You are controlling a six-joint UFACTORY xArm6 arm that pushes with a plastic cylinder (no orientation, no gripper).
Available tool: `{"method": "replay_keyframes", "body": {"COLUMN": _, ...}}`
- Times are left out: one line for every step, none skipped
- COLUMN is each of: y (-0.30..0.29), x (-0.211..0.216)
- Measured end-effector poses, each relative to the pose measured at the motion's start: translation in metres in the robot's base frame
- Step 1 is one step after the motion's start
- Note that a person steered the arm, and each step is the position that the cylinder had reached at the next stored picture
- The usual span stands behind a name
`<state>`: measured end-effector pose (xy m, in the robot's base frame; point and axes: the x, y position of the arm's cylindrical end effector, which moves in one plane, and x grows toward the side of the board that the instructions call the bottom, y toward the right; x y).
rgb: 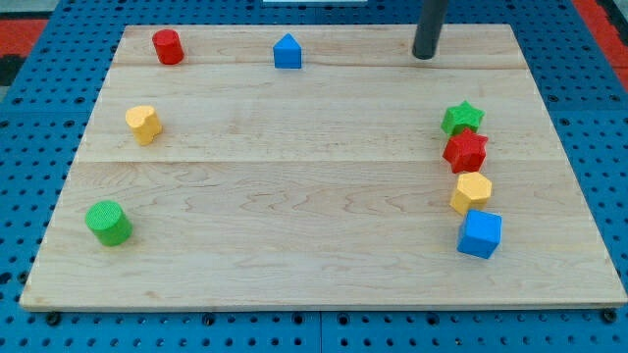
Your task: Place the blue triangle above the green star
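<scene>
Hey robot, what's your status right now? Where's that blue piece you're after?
My tip at the view's top, touching nothing. Blue triangle far to its left, untouched. Green star below my tip, red star touching it. Path between looks open.

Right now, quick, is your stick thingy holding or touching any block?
My tip: no gripper, nothing held; touching no block, near the view's top, right of the blue triangle, above the green star.

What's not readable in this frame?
Camera view only:
- Rod above my tip: cut off by the view's top.
- green star: lower side overlapped by the red star.
- blue triangle: far faces hidden.
- Board: underside hidden.
</scene>
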<state>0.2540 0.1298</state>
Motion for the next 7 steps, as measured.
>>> {"method": "replay_keyframes", "body": {"y": -0.077, "x": 0.038}}
{"method": "replay_keyframes", "body": {"y": -0.201, "x": 0.06}}
{"method": "replay_keyframes", "body": {"y": -0.222, "x": -0.003}}
{"method": "replay_keyframes", "body": {"y": -0.134, "x": -0.036}}
{"method": "replay_keyframes", "body": {"y": -0.072, "x": -0.01}}
{"method": "replay_keyframes", "body": {"y": -0.121, "x": -0.023}}
{"method": "replay_keyframes", "body": {"y": -0.166, "x": -0.04}}
